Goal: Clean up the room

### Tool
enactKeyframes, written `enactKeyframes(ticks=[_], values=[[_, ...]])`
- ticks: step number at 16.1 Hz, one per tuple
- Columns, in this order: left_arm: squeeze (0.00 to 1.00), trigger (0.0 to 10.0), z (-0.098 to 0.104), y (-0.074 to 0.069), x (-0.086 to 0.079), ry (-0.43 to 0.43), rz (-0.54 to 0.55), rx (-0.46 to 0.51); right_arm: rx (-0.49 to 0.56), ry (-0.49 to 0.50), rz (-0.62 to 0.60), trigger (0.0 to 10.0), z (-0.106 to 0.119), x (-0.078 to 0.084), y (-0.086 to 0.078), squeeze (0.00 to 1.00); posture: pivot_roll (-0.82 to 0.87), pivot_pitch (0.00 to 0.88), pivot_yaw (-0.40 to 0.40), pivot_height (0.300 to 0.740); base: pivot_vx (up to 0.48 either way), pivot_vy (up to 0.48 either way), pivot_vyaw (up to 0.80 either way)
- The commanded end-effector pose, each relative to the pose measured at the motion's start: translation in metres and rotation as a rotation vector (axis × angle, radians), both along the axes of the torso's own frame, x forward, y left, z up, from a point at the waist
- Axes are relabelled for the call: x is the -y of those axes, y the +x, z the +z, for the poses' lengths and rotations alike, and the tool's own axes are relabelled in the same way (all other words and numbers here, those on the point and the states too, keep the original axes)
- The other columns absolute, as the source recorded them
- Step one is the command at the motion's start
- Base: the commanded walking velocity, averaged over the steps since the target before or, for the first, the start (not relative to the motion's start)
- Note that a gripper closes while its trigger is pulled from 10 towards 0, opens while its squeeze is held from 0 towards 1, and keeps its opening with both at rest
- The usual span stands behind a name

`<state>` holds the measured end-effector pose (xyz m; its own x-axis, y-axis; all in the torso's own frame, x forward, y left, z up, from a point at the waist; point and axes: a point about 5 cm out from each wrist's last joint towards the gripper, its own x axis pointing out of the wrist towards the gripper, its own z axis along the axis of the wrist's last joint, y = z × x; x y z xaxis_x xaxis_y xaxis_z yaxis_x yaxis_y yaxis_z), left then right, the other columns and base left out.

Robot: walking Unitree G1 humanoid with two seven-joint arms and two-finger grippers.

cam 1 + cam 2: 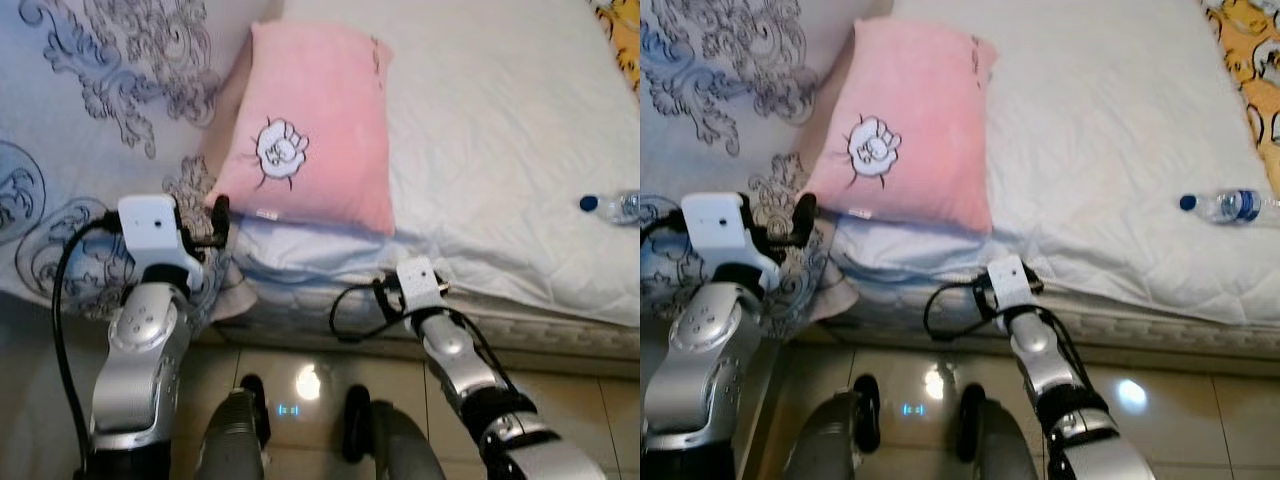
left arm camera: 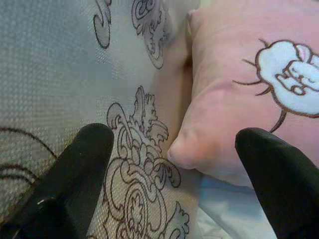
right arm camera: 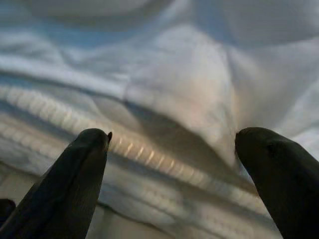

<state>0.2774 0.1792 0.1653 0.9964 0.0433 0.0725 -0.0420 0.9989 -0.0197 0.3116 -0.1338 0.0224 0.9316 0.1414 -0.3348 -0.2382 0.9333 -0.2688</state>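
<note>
A pink pillow with a white cartoon print lies on the bed, between a grey patterned duvet and the white quilted sheet. My left gripper is open at the pillow's near left corner; one finger is over the duvet and the other over the pillow. My right gripper is open and empty, close against the sheet's hanging edge at the bedside. A clear water bottle with a blue cap lies on the sheet at the far right.
A yellow printed cloth lies at the bed's far right corner. The mattress side runs across in front of me. Glossy beige floor tiles lie below, with my legs over them.
</note>
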Motion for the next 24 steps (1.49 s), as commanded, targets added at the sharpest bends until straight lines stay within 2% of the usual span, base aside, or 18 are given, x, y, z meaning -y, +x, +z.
enactKeyframes(ticks=[1, 3, 6, 7, 9, 10, 12, 13, 14, 15, 17, 19, 22, 24], values=[[0.0, 10.0, -0.001, -0.001, -0.001, 0.012, 0.003, -0.001, -0.051, -0.011, -0.014, 10.0, -0.011, 0.006, -0.008, 0.0, 0.16, 0.267, -0.047, 0.74, 0.0, 0.0, 0.0], [0.0, 10.0, 0.001, -0.001, -0.001, 0.021, 0.0, 0.004, -0.087, 0.007, -0.011, 10.0, -0.017, 0.007, -0.012, 0.0, 0.16, 0.268, -0.046, 0.74, 0.0, 0.0, 0.0], [0.0, 10.0, 0.004, -0.002, 0.0, 0.034, -0.008, 0.017, -0.15, 0.079, 0.043, 10.0, -0.041, -0.003, -0.042, 0.0, 0.15, 0.267, -0.057, 0.74, 0.0, 0.0, 0.0], [0.0, 10.0, 0.005, -0.003, 0.001, 0.037, -0.014, 0.022, -0.146, 0.122, 0.106, 10.0, -0.049, -0.013, -0.06, 0.0, 0.15, 0.265, -0.059, 0.74, 0.0, 0.0, 0.0], [0.0, 10.0, 0.006, -0.003, 0.001, 0.04, -0.017, 0.027, -0.114, 0.155, 0.154, 10.0, -0.048, -0.019, -0.07, 0.0, 0.14, 0.262, -0.061, 0.74, 0.0, 0.0, 0.0], [0.0, 10.0, 0.008, -0.003, 0.002, 0.044, -0.023, 0.036, -0.024, 0.157, 0.185, 10.0, -0.037, -0.02, -0.071, 0.0, 0.14, 0.253, -0.061, 0.74, 0.0, 0.0, 0.0], [0.0, 10.0, 0.009, -0.001, 0.003, 0.047, -0.028, 0.043, 0.099, 0.166, 0.175, 10.0, -0.014, -0.021, -0.054, 0.0, 0.14, 0.248, -0.058, 0.74, 0.0, 0.0, 0.0], [0.0, 10.0, 0.011, -0.001, 0.004, 0.052, -0.036, 0.052, 0.213, 0.19, 0.181, 10.0, 0.011, -0.03, -0.034, 0.0, 0.14, 0.245, -0.054, 0.74, 0.0, 0.0, 0.0], [0.0, 10.0, 0.012, 0.0, 0.006, 0.056, -0.04, 0.057, 0.28, 0.217, 0.197, 10.0, 0.031, -0.041, -0.017, 0.0, 0.14, 0.245, -0.051, 0.74, 0.0, 0.0, 0.0], [0.0, 10.0, 0.012, 0.0, 0.005, 0.058, -0.04, 0.057, 0.297, 0.229, 0.214, 10.0, 0.039, -0.049, -0.009, 0.0, 0.15, 0.251, -0.045, 0.74, 0.0, 0.0, 0.0], [0.0, 10.0, 0.012, -0.002, 0.005, 0.059, -0.039, 0.051, 0.266, 0.222, 0.248, 10.0, 0.043, -0.065, 0.002, 0.0, 0.16, 0.267, -0.042, 0.74, 0.0, 0.0, 0.0], [0.0, 10.0, 0.017, -0.007, -0.007, 0.095, -0.009, 0.051, 0.132, 0.23, 0.272, 10.0, 0.032, -0.082, 0.005, 0.0, 0.2, 0.329, -0.05, 0.74, 0.0, 0.0, 0.0], [0.0, 10.0, 0.026, -0.021, -0.024, 0.142, 0.048, 0.055, 0.035, 0.182, 0.262, 10.0, 0.022, -0.086, 0.005, 0.0, 0.26, 0.404, -0.061, 0.74, 0.0, 0.0, 0.0], [0.0, 10.0, 0.029, -0.031, -0.031, 0.169, 0.076, 0.047, 0.057, 0.091, 0.229, 10.0, 0.026, -0.08, 0.013, 0.0, 0.28, 0.445, -0.061, 0.74, 0.0, 0.0, 0.0]])
